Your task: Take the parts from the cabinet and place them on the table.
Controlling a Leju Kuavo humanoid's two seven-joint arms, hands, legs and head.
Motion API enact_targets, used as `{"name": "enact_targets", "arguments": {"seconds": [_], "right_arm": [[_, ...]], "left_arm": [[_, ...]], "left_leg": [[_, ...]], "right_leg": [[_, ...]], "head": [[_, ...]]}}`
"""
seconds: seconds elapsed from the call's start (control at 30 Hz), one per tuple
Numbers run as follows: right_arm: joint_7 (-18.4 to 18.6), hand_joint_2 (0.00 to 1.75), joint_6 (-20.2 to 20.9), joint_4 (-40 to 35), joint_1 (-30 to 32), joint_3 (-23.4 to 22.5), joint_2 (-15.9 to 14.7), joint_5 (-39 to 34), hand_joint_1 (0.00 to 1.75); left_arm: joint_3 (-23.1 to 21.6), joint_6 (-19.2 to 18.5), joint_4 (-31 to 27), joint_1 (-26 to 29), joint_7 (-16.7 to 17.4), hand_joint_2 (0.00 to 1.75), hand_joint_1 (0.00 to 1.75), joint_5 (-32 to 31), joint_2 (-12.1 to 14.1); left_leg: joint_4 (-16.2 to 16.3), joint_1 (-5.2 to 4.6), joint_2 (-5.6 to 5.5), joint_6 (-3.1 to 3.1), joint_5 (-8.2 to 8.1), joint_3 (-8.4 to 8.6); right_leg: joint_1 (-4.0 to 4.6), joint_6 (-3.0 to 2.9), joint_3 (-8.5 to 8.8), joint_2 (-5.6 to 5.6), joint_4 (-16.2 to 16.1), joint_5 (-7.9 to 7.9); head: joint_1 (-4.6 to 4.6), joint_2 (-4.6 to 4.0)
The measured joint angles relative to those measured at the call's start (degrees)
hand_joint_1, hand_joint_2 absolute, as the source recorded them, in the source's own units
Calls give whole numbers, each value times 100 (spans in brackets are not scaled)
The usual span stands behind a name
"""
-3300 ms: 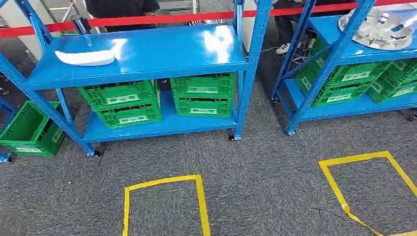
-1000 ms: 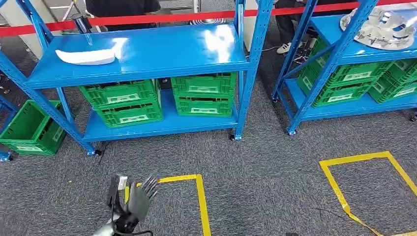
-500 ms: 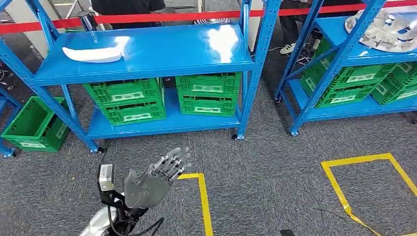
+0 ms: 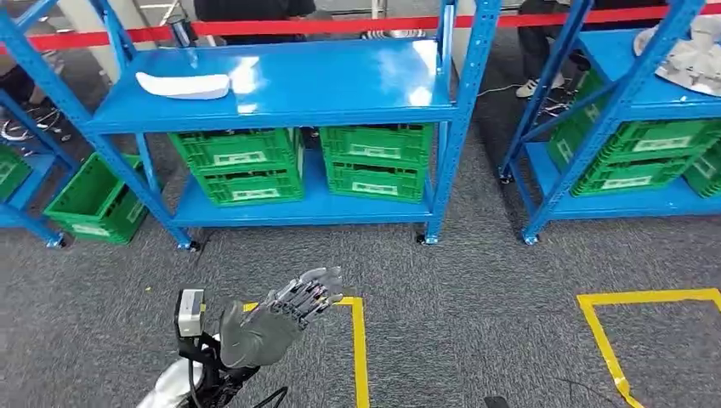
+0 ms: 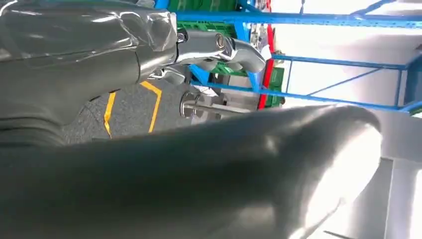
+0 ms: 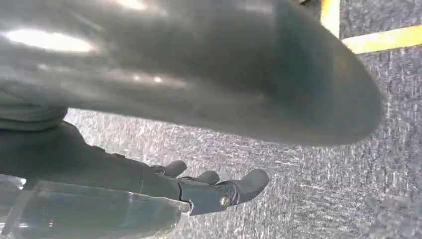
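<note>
The left hand [image 4: 270, 323] is up in front of the robot now, palm turned and fingers [image 4: 308, 293] spread apart, holding nothing. Three seconds back it was out of the head picture altogether; a second ago it was just coming up low over the yellow tape square [image 4: 353, 340] on the carpet, and since then it has risen and stretched forward toward the blue rack [image 4: 281, 93]. Over the last half second the hand itself barely moved in the picture, but the whole scene slid: the rack sits further right than before, which I read as the robot turning or stepping, not the shelving moving.

The part to fetch, a long white piece [image 4: 183, 85], lies on the rack's top shelf near its left end, well apart from the hand and untouched. Green crates [image 4: 242, 166] are stacked on the lower shelf beneath it. A second rack on the right carries a shiny metal part [image 4: 693, 55] at the edge of view. A person in dark clothes stands behind the red barrier [image 4: 340, 25].

The right hand [image 6: 209, 191] hangs low over the grey carpet, fingers loosely extended with nothing between them.

My guess is the robot is only at the approach stage: arm raised, nothing picked up yet, and it needs to close in on the shelf before any grasp.
</note>
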Motion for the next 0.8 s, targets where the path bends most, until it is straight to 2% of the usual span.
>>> {"name": "enact_targets", "arguments": {"seconds": [0.03, 0.07, 0.1, 0.13, 0.17, 0.2, 0.27, 0.3, 0.33, 0.37, 0.4, 0.43, 0.47, 0.5, 0.53, 0.57, 0.6, 0.63, 0.67, 0.7, 0.8], "right_arm": [[0, 0, 4, 0, -2, 0, 9, -4, 0], [0, 0, 4, 0, -8, 0, 17, -4, 0], [0, 0, 4, 0, -13, 0, 22, -7, 0], [0, 0, 4, 0, -14, 0, 37, -7, 0], [0, 0, 7, -2, -12, -2, 85, -7, 0], [0, 0, 7, -2, -13, -2, 65, -9, 0], [0, 0, 7, -2, -10, -2, 70, -15, 0], [0, 0, 9, -11, -24, -2, 85, -13, 0], [-13, 0, 13, -24, -37, 0, 76, -11, 0], [-35, 0, 26, -24, -35, 2, 79, -4, 0], [-53, 0, 26, -24, -38, 2, 76, 2, 0], [-57, 0, 28, -24, -39, 4, 72, 11, 0], [-57, 0, 28, -22, -26, 4, 66, 11, 0], [-57, 0, 28, -22, -14, 4, 61, 15, 0], [-59, 0, 31, -22, -16, 7, 61, 13, 0], [-66, 0, 31, -22, -28, 9, 61, 13, 0], [-79, 175, 24, -22, -47, 9, 61, 2, 0], [-105, 175, 15, -24, -64, 9, 55, -7, 0], [-129, 175, 13, -24, -72, 9, 59, -20, 0], [-144, 175, 13, -24, -77, 9, 63, -48, 0], [-214, 175, 44, -31, -87, 9, 68, -74, 0]], "left_arm": [[-17, 0, 0, -1, 0, 0, 0, 0, 2], [-28, 0, -2, -9, 2, 0, 0, 2, 7], [-41, 0, -7, -22, 2, 0, 0, 2, 11], [-48, 0, -20, -38, 0, 0, 0, 4, 20], [-57, 0, -48, -63, 0, 0, 0, 7, 24], [-66, 0, -50, -82, 0, 0, 0, 7, 24], [-72, 0, -55, -94, 2, 0, 0, 9, 26], [-76, 0, -65, -92, 2, 0, 0, 9, 41], [-81, 4, -94, -79, 4, 0, 0, 11, 48], [-85, 6, -107, -107, 0, 0, 0, 39, 55], [-94, 29, -114, -130, 7, 0, 0, 42, 44], [-105, 66, -131, -118, 11, 0, 0, 44, 46], [-111, 85, -133, -100, 13, 0, 0, 44, 52], [-122, 127, -136, -84, 29, 0, 0, 42, 59], [-127, 162, -140, -74, 50, 0, 0, 37, 68], [-133, 186, -153, -66, 61, 0, 0, 26, 79], [-138, 208, -172, -59, 63, 0, 0, 22, 85], [-142, 234, -197, -49, 66, 0, 0, 22, 94], [-142, 258, -227, -41, 68, 0, 0, 17, 103], [-142, 286, -258, -31, 77, 0, 0, 9, 116], [-146, 315, -332, 14, 77, 0, 0, -9, 149]], "left_leg": [[-112, -2, 4, 26, 111, 52], [-452, -10, 14, 65, 315, 225], [-996, -24, 45, 125, 572, 505], [-1550, -72, 196, 222, 785, 802], [-1798, -139, 460, 283, 727, 914], [-1824, -170, 416, 283, 755, 892], [-1818, -204, 302, 301, 762, 861], [-1861, -212, 238, 334, 797, 852], [-2020, -110, 168, 334, 916, 952], [-2078, -136, 119, 367, 950, 958], [-2073, -136, 63, 387, 981, 935], [-2071, -134, -12, 388, 986, 920], [-2069, -141, -70, 392, 990, 913], [-2062, -143, -132, 389, 992, 906], [-2055, -142, -182, 388, 992, 907], [-2043, -139, -221, 383, 989, 910], [-2021, -132, -262, 363, 975, 911], [-1981, -126, -292, 329, 952, 909], [-1939, -131, -301, 288, 925, 882], [-1876, -183, -323, 241, 885, 850], [-1890, -147, -324, 201, 898, 830]], "right_leg": [[17, 0, 3, -50, 0, 0], [36, 0, 9, -92, -1, -1], [54, 0, 19, -143, -2, -2], [69, -2, 29, -188, -4, -4], [81, 2, 32, -234, -5, -6], [108, 8, 22, -299, -10, -5], [74, 19, 27, -405, -23, 0], [84, 54, 50, -465, -53, 16], [77, 89, 5, -385, -10, -24], [74, 61, -60, -150, 155, -139], [68, 11, -220, 9, 507, -314], [67, -19, -436, 95, 974, -500], [67, -22, -636, 124, 1399, -650], [66, 9, -788, 136, 1700, -707], [65, 56, -791, 136, 1666, -643], [57, 122, -675, 136, 1389, -487], [42, 195, -452, 136, 883, -257], [26, 252, -191, 142, 308, -29], [9, 234, -68, 165, -19, 30], [32, 141, -36, 174, -33, 54], [75, 30, -59, 165, -15, 73]], "head": [[0, 0], [-2, 0], [-2, 0], [-2, 0], [15, 0], [9, 0], [7, 0], [2, 0], [4, 0], [29, 0], [26, 0], [44, 0], [37, 0], [44, 0], [39, 0], [44, 0], [42, 0], [42, 0], [50, 0], [37, 0], [39, 0]]}}
